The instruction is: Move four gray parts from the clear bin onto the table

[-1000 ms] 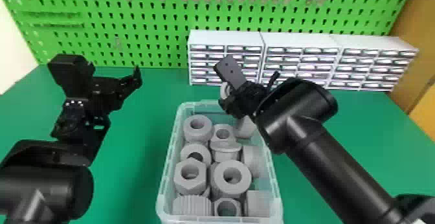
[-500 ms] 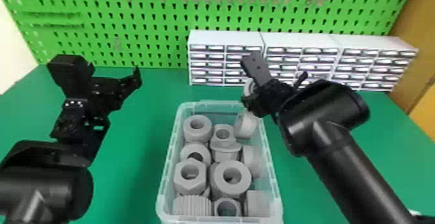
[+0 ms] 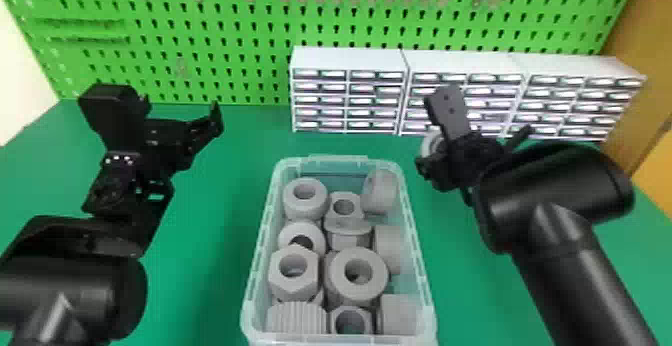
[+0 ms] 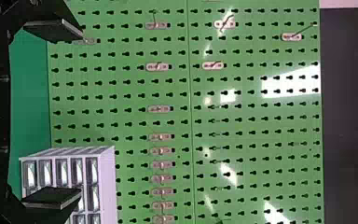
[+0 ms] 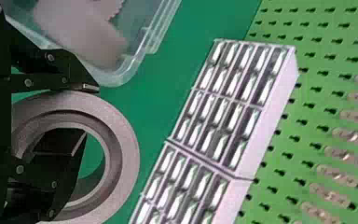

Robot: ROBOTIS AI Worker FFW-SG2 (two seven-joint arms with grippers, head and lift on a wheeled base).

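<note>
My right gripper is beyond and right of the clear bin, above the table, shut on a gray ring-shaped part. In the right wrist view, one finger of that gripper passes through the hole of the gray ring, the other lies against its outer side. The bin holds several gray parts, among them a hexagonal nut, a thick ring and a ribbed piece. Parked at the left, above the table, my left gripper is open; so it appears in its wrist view.
White drawer cabinets stand along the back of the green table, beyond the bin. Behind them rises a green pegboard with small metal hooks. A brown panel borders the right side.
My right gripper has moved right with the gray ring, from over the bin's far right corner to beyond its right side. The left arm has stayed still.
</note>
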